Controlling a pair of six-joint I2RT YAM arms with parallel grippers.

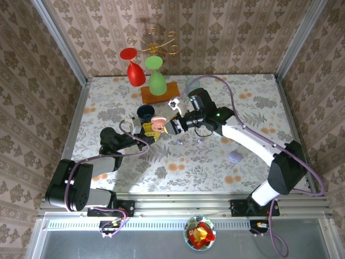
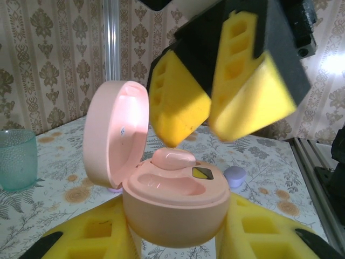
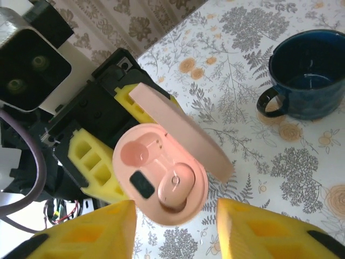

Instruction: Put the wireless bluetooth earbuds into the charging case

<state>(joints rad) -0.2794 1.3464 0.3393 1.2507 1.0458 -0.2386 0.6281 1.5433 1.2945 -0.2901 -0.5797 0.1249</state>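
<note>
The pink charging case [image 2: 175, 205] is held with its lid [image 2: 116, 135] swung open, and my left gripper [image 2: 178, 233] is shut on its body from both sides. One pinkish earbud [image 3: 175, 186] lies in the case's right-hand socket. The other socket [image 3: 137, 154] is bare. My right gripper [image 3: 175, 232] hovers just above the case [image 3: 161, 210], open, its yellow pads apart with nothing between them. From above, both grippers meet at the case [image 1: 158, 123] in the table's middle, the left gripper [image 1: 146, 131] on one side and the right gripper [image 1: 171, 127] on the other.
A dark blue mug [image 3: 310, 75] stands just beyond the case. A lilac case [image 1: 235, 157] lies closed on the right of the table. Red and green wine glasses [image 1: 156, 75] hang over a wooden base at the back. A teal tumbler [image 2: 16, 159] is nearby.
</note>
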